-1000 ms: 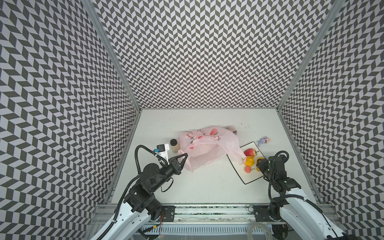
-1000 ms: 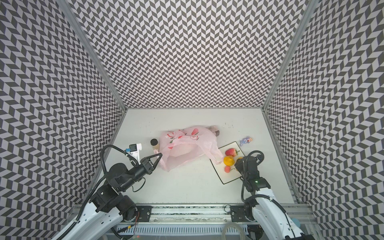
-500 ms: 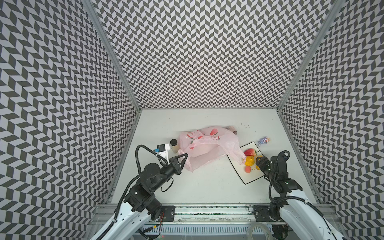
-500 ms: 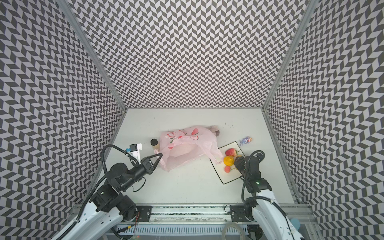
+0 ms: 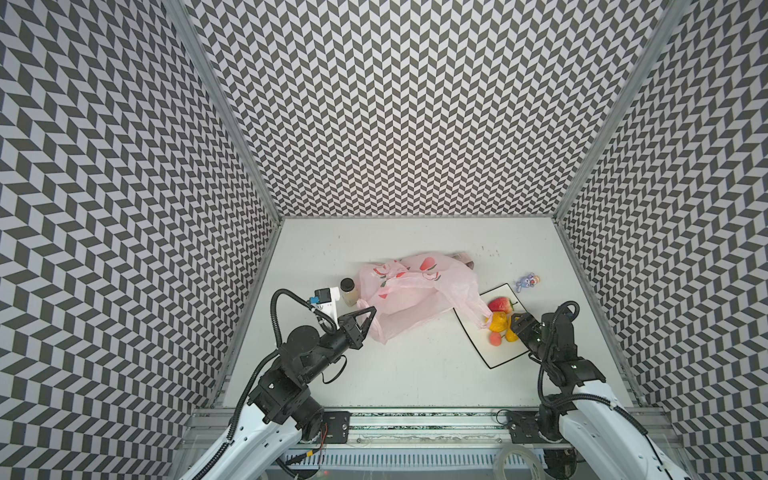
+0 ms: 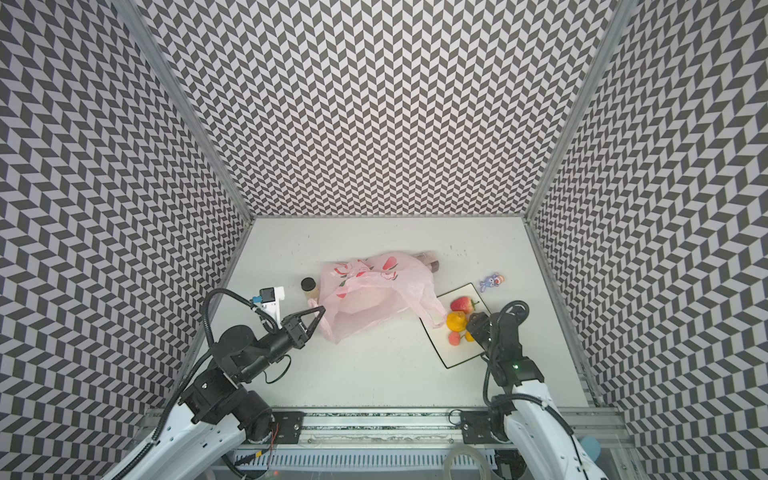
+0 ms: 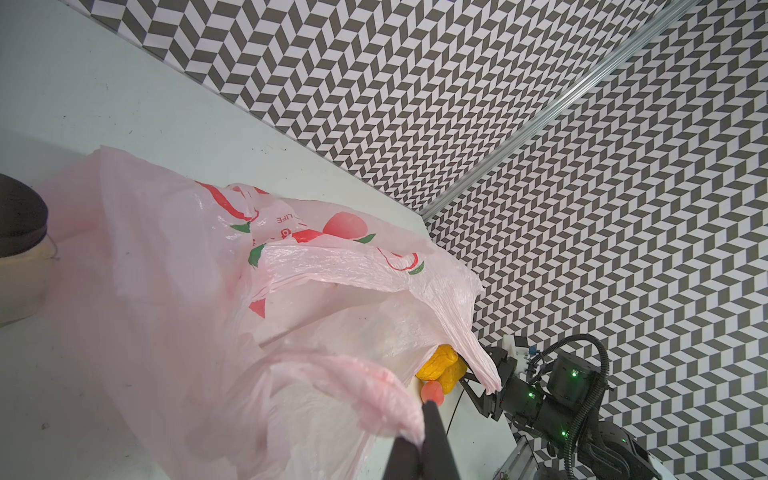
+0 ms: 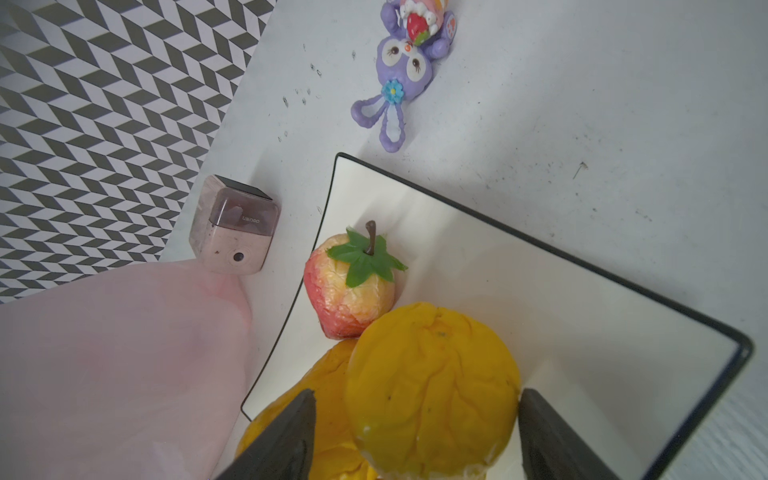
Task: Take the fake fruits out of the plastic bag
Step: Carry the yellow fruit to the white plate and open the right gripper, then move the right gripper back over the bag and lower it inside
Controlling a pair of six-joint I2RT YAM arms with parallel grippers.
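The pink plastic bag [image 5: 415, 291] [image 6: 374, 299] lies crumpled mid-table, its mouth facing the front. My left gripper [image 5: 371, 310] [image 6: 321, 308] [image 7: 422, 432] is shut on a bunched fold of the bag's rim [image 7: 374, 386] and holds it up. On the white plate [image 5: 505, 357] [image 8: 540, 291] lie a red strawberry-like fruit [image 5: 500, 304] [image 8: 353, 291], an orange one [image 5: 497, 322] [image 8: 320, 374], a yellow one [image 8: 432, 382] and a small pink-red ball [image 5: 495, 339] [image 7: 432, 392]. My right gripper [image 5: 515, 328] [image 6: 471, 324] [image 8: 415, 395] is open, its fingers either side of the yellow fruit. A bag handle [image 5: 473, 309] drapes onto the plate.
A purple toy figure [image 5: 528, 281] [image 8: 399, 70] lies behind the plate. A small dark-lidded jar [image 5: 348, 289] stands at the bag's left. A pink cube-shaped box [image 8: 235, 226] sits behind the bag. Patterned walls close in the left, right and back.
The right gripper's jaws have widened over the fruits on the plate, and it has shifted slightly left. The left gripper and the bag have not moved.
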